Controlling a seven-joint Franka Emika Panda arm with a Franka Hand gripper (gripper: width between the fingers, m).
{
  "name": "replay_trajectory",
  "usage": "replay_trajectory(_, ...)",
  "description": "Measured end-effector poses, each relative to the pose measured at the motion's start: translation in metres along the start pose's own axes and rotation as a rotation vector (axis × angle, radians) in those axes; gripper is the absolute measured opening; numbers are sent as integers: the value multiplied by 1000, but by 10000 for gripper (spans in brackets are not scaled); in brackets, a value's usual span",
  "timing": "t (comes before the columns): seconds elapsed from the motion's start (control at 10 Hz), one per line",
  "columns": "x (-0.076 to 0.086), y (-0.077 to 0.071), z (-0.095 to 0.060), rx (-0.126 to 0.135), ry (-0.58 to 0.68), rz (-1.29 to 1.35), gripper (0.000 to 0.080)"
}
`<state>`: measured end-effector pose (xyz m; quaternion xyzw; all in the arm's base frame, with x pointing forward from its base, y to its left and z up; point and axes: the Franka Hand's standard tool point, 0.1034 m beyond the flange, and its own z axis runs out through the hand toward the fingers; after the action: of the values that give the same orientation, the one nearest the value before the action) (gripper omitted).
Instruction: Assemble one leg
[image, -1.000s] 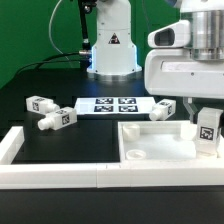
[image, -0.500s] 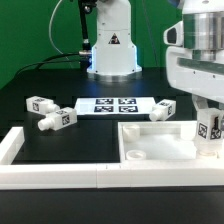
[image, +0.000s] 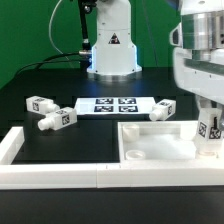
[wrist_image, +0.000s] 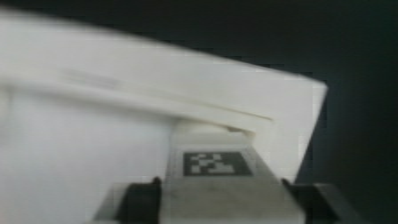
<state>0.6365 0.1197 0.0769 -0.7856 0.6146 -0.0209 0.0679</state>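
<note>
The hand (image: 207, 119) is closed on the leg (image: 208, 130), fingers (wrist_image: 139, 203) pinching its tagged block from both sides; just beneath lies the white tabletop (image: 150, 150), near its corner, contact unclear; a spare leg (image: 163, 109) rests nearby on the bench (image: 100, 130); the marker board (image: 113, 104) lies farther off.

The marker board (image: 112, 104) lies mid-bench, toward the back edge. Two legs (image: 58, 119) lie by its end at the exterior view's left, and one leg (image: 163, 109) lies at its other end. The tabletop (image: 160, 127) sits in the front corner at the exterior view's right. A fourth leg (image: 209, 125) is over it, in the gripper (image: 209, 136).
</note>
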Motion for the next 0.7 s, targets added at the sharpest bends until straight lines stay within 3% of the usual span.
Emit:
replay_trajectory(0.1, 0, 0, 0, 0, 0, 0, 474)
replay_trajectory(0.2, 0, 0, 0, 0, 0, 0, 474)
replay_trajectory(0.3, 0, 0, 0, 0, 0, 0, 617)
replay_trajectory(0.7, 0, 0, 0, 0, 0, 0, 649)
